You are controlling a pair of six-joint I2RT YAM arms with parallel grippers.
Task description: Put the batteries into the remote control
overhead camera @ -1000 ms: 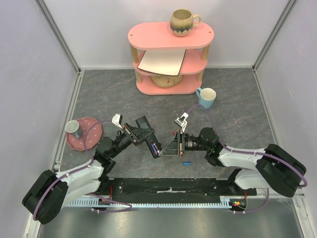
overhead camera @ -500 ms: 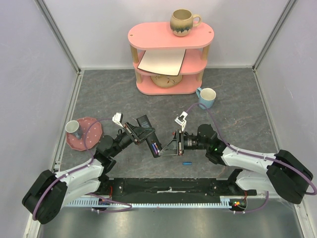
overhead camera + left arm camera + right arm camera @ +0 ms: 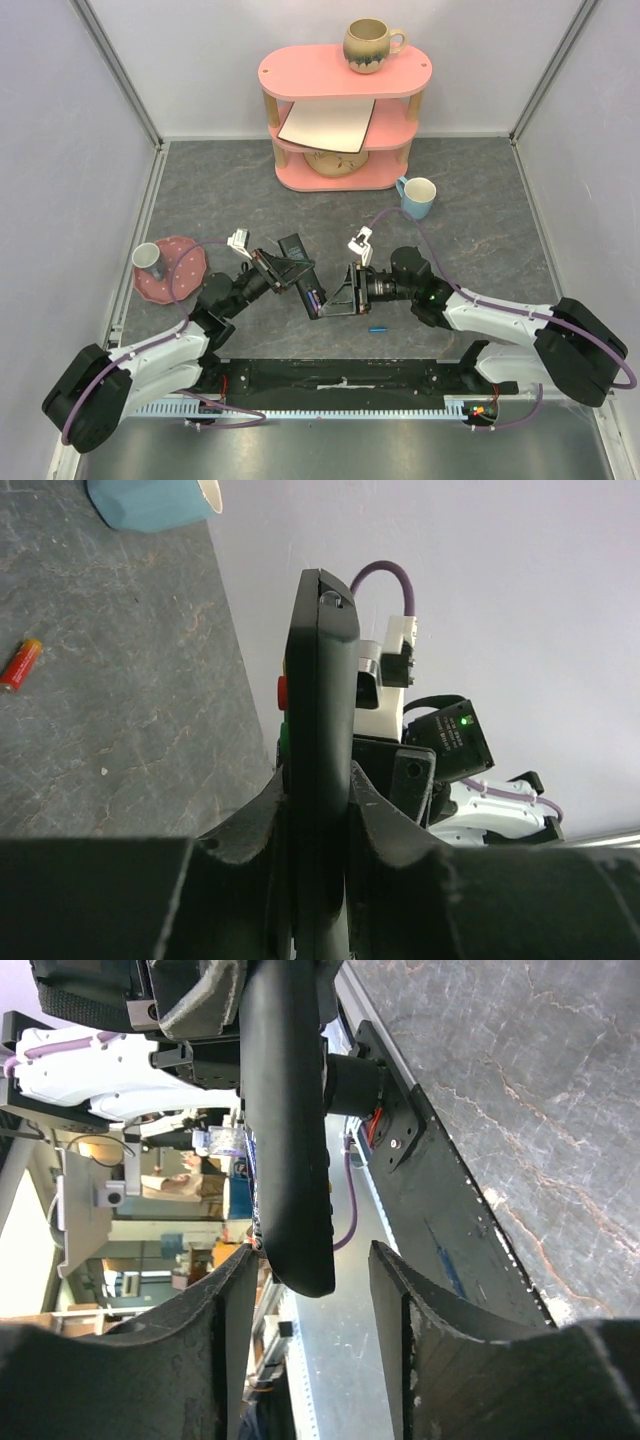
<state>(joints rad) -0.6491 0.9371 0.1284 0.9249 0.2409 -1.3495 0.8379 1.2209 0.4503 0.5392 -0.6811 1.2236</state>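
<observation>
My left gripper (image 3: 318,785) was clamped on the remote (image 3: 318,680), its fingers pressed against the two broad faces. It held the remote off the counter (image 3: 480,230), between my two arms. From above, the remote's long axis ran slantwise, with its far end toward the shelf and its near end toward my right arm.

My right gripper (image 3: 312,1260) was spread. In its own view, the rounded near end of the remote sat between the fingers. One finger was just beside it and there was a plain gap to the other, so I judged it was pinching nothing. The remote's length ran away from that gap, steeply across the gripper's reach rather than in line with it.

A purplish spot (image 3: 316,298) showed at the near end of the remote in the overhead view. I took it for a battery in the compartment, though it was too small to be sure of, or to count cells. A small blue cylinder (image 3: 377,328) lay on the counter just below my right wrist.

The left arm did the holding and the right was the one at the working end. I judged that the coming move depended on keeping the right fingers astride that end.
</observation>
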